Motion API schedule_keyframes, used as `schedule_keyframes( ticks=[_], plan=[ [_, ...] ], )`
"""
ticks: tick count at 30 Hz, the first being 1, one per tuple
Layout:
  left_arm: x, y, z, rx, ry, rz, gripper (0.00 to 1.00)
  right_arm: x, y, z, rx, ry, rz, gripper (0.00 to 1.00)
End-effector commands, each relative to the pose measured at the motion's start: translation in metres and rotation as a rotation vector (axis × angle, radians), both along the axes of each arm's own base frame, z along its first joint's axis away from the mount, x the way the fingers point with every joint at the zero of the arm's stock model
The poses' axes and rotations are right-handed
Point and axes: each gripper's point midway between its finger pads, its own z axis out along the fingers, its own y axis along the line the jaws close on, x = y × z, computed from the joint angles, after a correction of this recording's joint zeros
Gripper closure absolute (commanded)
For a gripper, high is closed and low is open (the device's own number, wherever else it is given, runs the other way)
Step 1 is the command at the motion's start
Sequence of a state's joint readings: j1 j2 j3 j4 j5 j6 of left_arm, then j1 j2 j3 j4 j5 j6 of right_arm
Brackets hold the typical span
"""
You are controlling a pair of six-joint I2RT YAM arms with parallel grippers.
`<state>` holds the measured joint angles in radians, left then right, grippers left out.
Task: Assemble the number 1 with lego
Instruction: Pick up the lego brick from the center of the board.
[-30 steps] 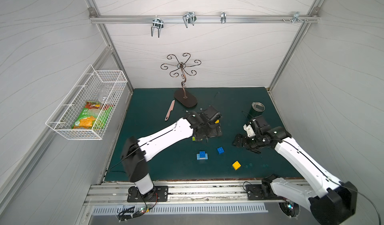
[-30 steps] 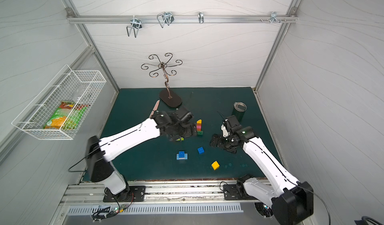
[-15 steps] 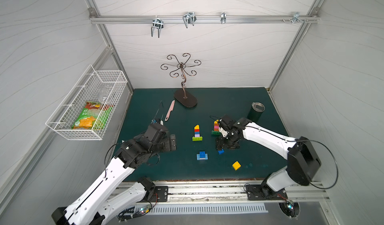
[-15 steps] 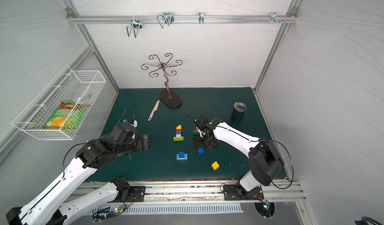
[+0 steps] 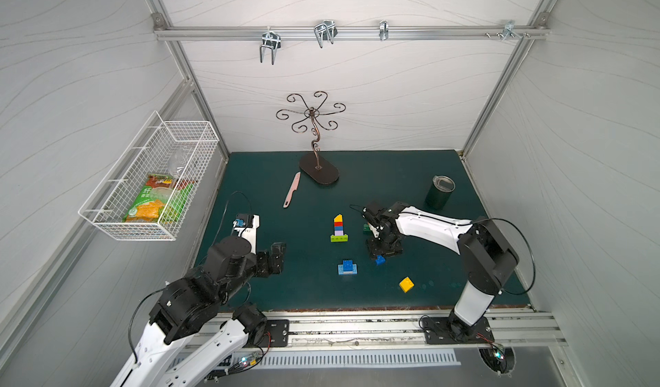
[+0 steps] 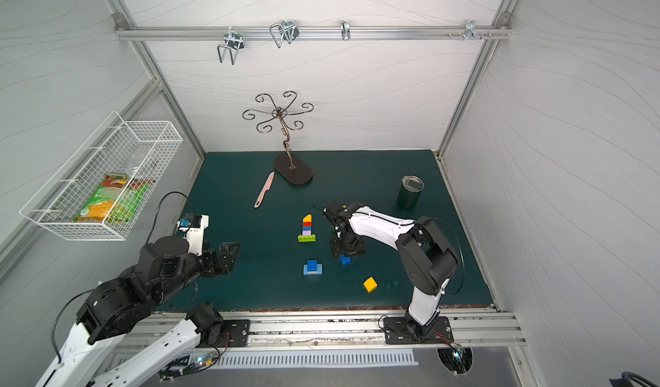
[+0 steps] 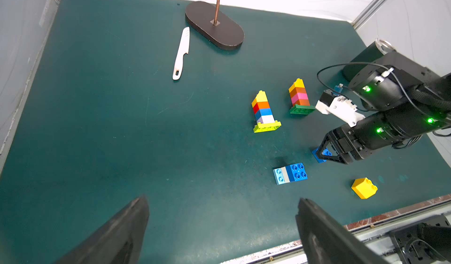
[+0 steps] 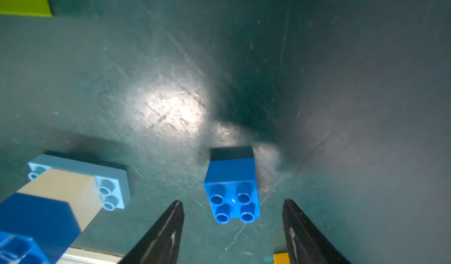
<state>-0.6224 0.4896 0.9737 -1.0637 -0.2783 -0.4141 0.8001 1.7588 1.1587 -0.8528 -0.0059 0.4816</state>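
Right wrist view: blue brick (image 8: 231, 182) sits btwn right gripper (image 8: 233, 201) fingers, jaws apart, not touching; left gripper (image 7: 222, 198) wide open.

From above, the right arm (image 5: 428, 224) hides most of the pink-orange stack (image 5: 366, 228); only its dark-green base corner shows. The blue brick (image 5: 380, 259) sits half under the right gripper (image 5: 383, 254), can't tell contact from there. Right wrist view: lime brick (image 8: 22, 2), blue-white stack (image 8: 56, 189) & yellow brick (image 8: 281, 258) cut off by frame edges, stack blurry. Left wrist view: the cup (image 7: 366, 54) is partly behind that arm.
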Motion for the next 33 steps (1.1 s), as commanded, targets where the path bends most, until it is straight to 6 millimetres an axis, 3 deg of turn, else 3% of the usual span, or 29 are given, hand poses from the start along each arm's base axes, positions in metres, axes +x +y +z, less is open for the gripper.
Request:
schedule_keyframes(
  ticks=[1, 9, 26, 30, 33],
  plan=[
    [0.007, 0.012, 0.013, 0.001, -0.085, 0.07, 0.0, 0.0, 0.006, -0.004, -0.025, -0.012, 0.015, 0.34],
    [0.007, 0.016, 0.013, 0.004, -0.101, 0.087, 0.0, 0.003, 0.001, -0.013, -0.104, -0.019, -0.004, 0.44],
    [0.007, 0.023, 0.013, 0.006, -0.115, 0.118, 0.0, -0.007, -0.011, -0.018, -0.159, 0.03, -0.154, 0.76],
    [0.006, 0.024, 0.013, 0.007, -0.114, 0.124, 0.0, -0.009, -0.012, -0.012, -0.122, 0.054, -0.22, 0.84],
    [0.005, 0.025, 0.014, 0.005, -0.121, 0.129, 0.0, -0.008, -0.01, 0.005, -0.088, 0.036, -0.261, 0.86]
  ],
)
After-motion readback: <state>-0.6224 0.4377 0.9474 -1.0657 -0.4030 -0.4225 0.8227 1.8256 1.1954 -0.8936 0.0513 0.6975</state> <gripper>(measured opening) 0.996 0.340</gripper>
